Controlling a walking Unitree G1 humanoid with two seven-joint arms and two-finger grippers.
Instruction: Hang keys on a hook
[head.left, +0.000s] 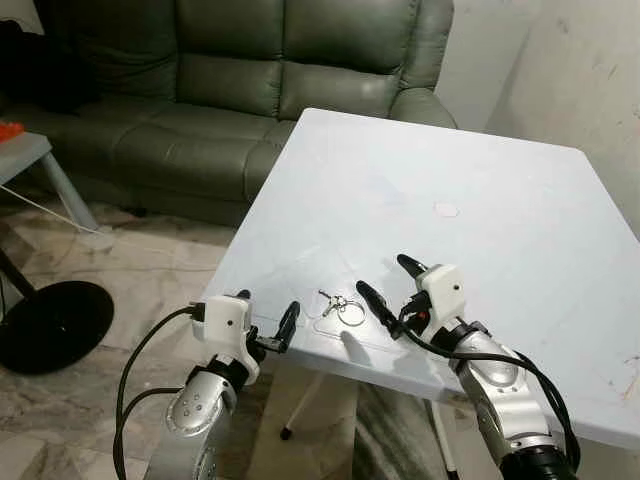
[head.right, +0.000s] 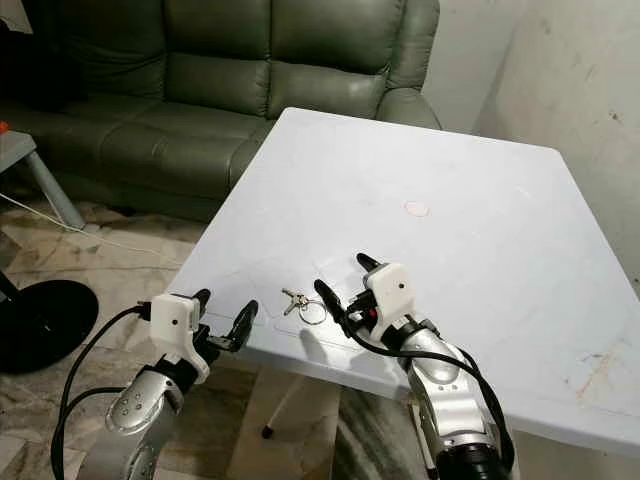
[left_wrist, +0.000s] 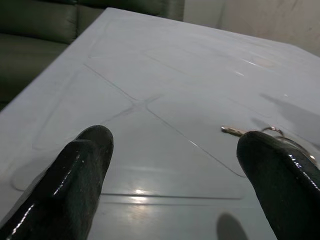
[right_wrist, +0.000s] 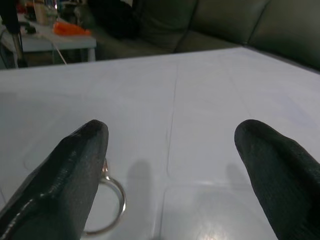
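A small bunch of keys on a metal ring (head.left: 341, 306) lies flat on the white table (head.left: 470, 190), close to its near edge. My right gripper (head.left: 388, 282) is open just right of the keys, low over the table; the ring (right_wrist: 111, 206) shows beside one of its fingers (right_wrist: 70, 175). My left gripper (head.left: 268, 322) is open at the table's near edge, left of the keys, and the keys (left_wrist: 250, 132) sit past one of its fingers (left_wrist: 280, 172). No hook can be made out.
A dark green leather sofa (head.left: 250, 70) stands beyond the table's far edge. A black round base (head.left: 50, 325) and a cable lie on the marble floor at left, by a light side table (head.left: 25, 150). A pale wall (head.left: 590, 70) rises at right.
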